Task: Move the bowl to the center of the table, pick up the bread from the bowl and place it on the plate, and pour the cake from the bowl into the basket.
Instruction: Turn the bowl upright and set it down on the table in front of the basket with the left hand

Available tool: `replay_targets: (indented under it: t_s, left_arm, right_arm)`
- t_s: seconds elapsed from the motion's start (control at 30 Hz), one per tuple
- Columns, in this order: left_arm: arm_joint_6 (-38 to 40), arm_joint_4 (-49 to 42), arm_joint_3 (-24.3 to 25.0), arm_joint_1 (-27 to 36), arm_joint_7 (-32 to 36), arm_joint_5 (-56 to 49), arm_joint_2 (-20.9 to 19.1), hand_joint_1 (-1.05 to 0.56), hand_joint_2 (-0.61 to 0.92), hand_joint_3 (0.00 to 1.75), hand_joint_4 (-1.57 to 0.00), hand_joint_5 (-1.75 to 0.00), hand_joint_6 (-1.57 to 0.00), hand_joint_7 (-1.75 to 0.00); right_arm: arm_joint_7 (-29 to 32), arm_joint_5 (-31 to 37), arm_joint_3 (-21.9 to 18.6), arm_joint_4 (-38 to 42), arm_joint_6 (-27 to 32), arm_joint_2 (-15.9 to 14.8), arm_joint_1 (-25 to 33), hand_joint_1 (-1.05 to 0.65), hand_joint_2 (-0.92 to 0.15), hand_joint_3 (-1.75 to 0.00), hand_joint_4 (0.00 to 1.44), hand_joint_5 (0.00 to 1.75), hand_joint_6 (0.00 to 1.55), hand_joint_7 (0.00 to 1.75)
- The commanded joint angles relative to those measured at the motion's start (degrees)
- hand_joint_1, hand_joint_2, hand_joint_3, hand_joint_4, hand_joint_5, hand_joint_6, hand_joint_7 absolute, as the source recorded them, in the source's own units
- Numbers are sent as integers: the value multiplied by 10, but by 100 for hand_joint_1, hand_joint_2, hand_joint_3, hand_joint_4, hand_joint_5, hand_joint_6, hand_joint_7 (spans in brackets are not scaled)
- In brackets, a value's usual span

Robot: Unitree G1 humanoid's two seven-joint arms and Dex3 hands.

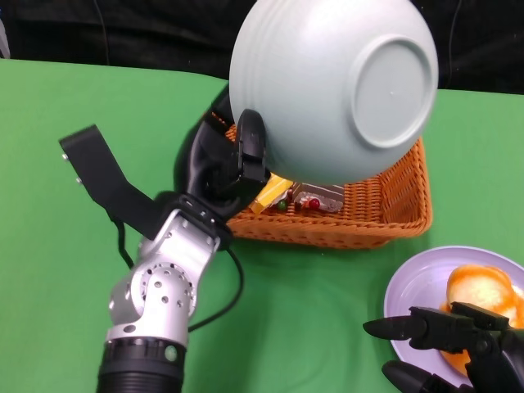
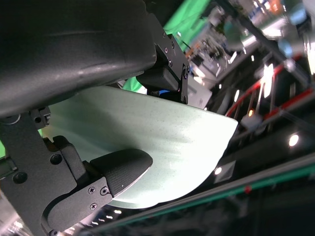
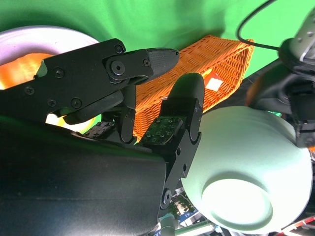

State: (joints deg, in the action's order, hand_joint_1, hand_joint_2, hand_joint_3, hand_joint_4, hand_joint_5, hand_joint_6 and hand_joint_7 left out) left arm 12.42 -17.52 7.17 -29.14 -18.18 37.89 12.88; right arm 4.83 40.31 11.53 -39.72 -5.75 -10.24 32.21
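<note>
We see the left hand (image 1: 233,160) gripping the rim of a pale green bowl (image 1: 336,86) and holding it tipped far over above the woven orange basket (image 1: 393,209), at about twelve o'clock on the green desk (image 1: 65,270). The bowl is smooth and glazed, faintly ribbed near its rim, and its round raised foot faces the head camera. In the left wrist view a black finger (image 2: 118,169) with a matte, rubbery pad presses flat against the bowl's lightly speckled outer wall (image 2: 162,147).

Beneath the tilted bowl, inside the wicker basket, we make out a yellow wedge of cake (image 1: 270,195) and small red and green pieces beside a brown-and-white slab, all lying on the basket's floor toward its left side. The basket is rectangular, with tightly plaited sides.

At about four o'clock sits a round lavender plate (image 1: 409,286) carrying a domed, glossy bread (image 1: 479,291) with an orange-gold crust. The right hand (image 1: 446,344) rests low just in front of the plate, its jointed black fingers spread apart and holding nothing; the right wrist view shows the same fingers (image 3: 147,61) parted, with the basket and the upturned bowl beyond them.

The silver left forearm (image 1: 155,303) has perforated metal housing and a ribbed black cuff.
</note>
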Motion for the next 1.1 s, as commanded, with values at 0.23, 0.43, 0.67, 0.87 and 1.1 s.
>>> replay_targets:
  t_s: [0.23, 0.43, 0.67, 0.87, 1.1]
  left_arm:
    - [-85, 80, -61, 64, -115, -125, -102, -13, 31, 159, -109, -175, -94, -166]
    - [-208, 123, -87, 124, -161, -198, -148, -13, 33, 154, -107, -175, -99, -160]
    - [-452, 87, -100, 149, -184, -289, -191, -13, 31, 153, -108, -174, -96, -165]
    - [-760, -8, -91, 148, -176, -399, -260, -20, 17, 166, -106, -175, -86, -174]
    - [-1030, -137, 25, 88, -141, -622, -251, -13, 27, 127, -99, -175, -74, -175]
  right_arm:
    - [8, 6, 12, -37, -32, -3, 26, -29, -85, -26, 57, 95, 71, 41]
    - [24, -20, -1, -32, -36, 7, 17, -27, -84, -26, 45, 108, 62, 45]
    - [43, -17, -13, -35, -34, 17, 15, -27, -84, -31, 34, 116, 52, 51]
    - [63, -25, -19, -38, -30, 46, 7, -27, -69, -66, 21, 126, 35, 83]
    - [62, -31, -22, -41, -36, 56, 0, -27, -62, -82, 18, 133, 28, 95]
